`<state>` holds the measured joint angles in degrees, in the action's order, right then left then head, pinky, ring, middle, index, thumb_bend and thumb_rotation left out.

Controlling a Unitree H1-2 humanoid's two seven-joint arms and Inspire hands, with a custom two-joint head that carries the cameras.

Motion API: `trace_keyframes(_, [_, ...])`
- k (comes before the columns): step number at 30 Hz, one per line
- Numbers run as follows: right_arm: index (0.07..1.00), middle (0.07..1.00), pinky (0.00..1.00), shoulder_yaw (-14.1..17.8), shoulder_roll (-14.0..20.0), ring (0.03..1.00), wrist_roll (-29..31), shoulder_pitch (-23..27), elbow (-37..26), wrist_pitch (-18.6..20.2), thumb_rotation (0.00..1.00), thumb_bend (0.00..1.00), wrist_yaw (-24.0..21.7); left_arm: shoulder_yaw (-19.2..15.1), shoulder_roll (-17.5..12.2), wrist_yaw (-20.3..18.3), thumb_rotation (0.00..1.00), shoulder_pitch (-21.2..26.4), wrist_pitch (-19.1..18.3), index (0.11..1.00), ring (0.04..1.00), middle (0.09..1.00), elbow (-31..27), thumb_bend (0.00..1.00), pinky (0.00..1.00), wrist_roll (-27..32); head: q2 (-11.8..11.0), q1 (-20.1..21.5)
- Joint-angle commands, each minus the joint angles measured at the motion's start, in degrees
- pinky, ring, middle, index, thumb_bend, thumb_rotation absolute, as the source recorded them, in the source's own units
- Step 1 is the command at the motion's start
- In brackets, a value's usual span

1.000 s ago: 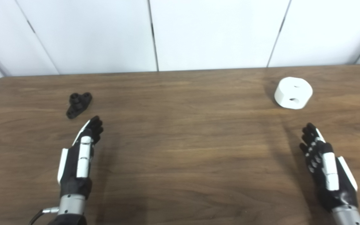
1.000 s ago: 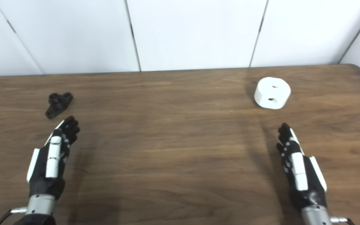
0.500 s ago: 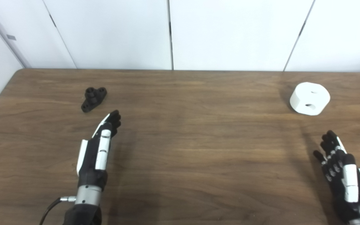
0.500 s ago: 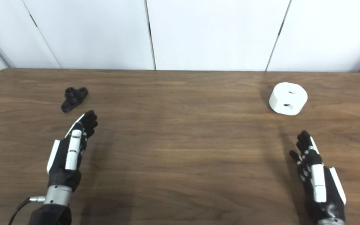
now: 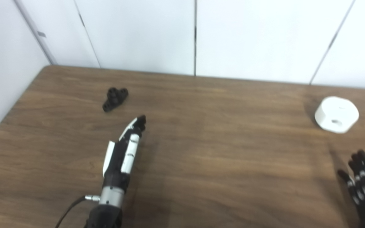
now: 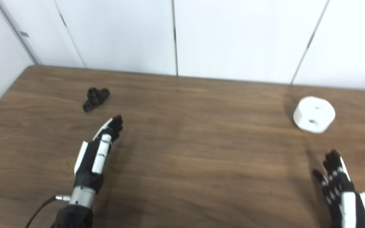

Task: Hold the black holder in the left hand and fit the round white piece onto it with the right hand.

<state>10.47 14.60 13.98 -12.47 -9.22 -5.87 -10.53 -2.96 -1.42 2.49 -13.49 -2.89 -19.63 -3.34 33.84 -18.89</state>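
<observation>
Wood table (image 5: 220, 152) – black holder (image 5: 115, 99) flat, long axis diag., near-left–far-right

My right hand (image 6: 341, 190) runs off the bottom edge, wrist and arm out of sight; in the left eye view it is clipped at the corner too. My left forearm is cut off below the wrist. The black holder (image 5: 115, 98) is blurred but its raised boss and flange can be made out. The bench (image 6: 201, 152) is cut off at right and bottom.
</observation>
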Motion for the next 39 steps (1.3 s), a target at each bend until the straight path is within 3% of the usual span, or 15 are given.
trace_keyframes(1, [0.994, 0.993, 1.00, 0.6, 0.6, 1.000, 0.4, -0.1, 1.5, -1.3, 1.00, 0.70, -0.2, 0.7, 1.7, 0.9, 0.93, -4.1, 2.6, 0.895, 0.918, 0.915, -0.3, 0.43, 0.94, -1.0, 0.1, -0.1])
trace_keyframes(5, [0.997, 0.996, 1.00, 0.8, 0.8, 1.000, 0.7, 0.2, 2.4, -2.4, 1.00, 0.71, -0.9, 1.3, 1.8, 0.9, 0.94, -4.0, 3.8, 0.922, 0.948, 0.944, 0.9, 0.42, 0.97, -1.1, -1.1, -1.9])
trace_keyframes(12, [1.000, 0.990, 1.00, 0.9, 1.1, 1.000, 0.4, 0.5, 3.7, -4.0, 1.00, 0.59, -1.5, 2.4, 1.8, 1.3, 0.95, -3.6, 6.1, 0.934, 0.964, 0.963, 2.9, 0.44, 0.97, -1.9, -3.0, -3.9])
trace_keyframes(22, [1.000, 1.000, 1.00, 1.1, 1.2, 1.000, 0.5, 1.2, 6.0, -5.3, 1.00, 0.58, -1.8, 3.3, 2.1, 2.2, 0.94, -3.3, 7.9, 0.924, 0.956, 0.953, 5.1, 0.46, 0.96, -2.0, -5.4, -4.9])
trace_keyframes(30, [1.000, 1.000, 1.00, 1.2, 1.5, 1.000, 0.5, 1.9, 8.1, -6.1, 1.00, 0.57, -1.9, 3.9, 3.3, 3.0, 0.91, -3.3, 8.9, 0.924, 0.965, 0.952, 6.4, 0.42, 0.97, -0.6, -7.2, -5.8])
trace_keyframes(39, [1.000, 1.000, 1.00, 1.3, 1.8, 1.000, 1.3, 2.4, 9.6, -7.0, 1.00, 0.57, -2.6, 4.6, 3.6, 3.2, 0.92, -3.4, 9.6, 0.931, 0.983, 0.962, 6.7, 0.34, 1.00, 0.2, -7.3, -6.3])
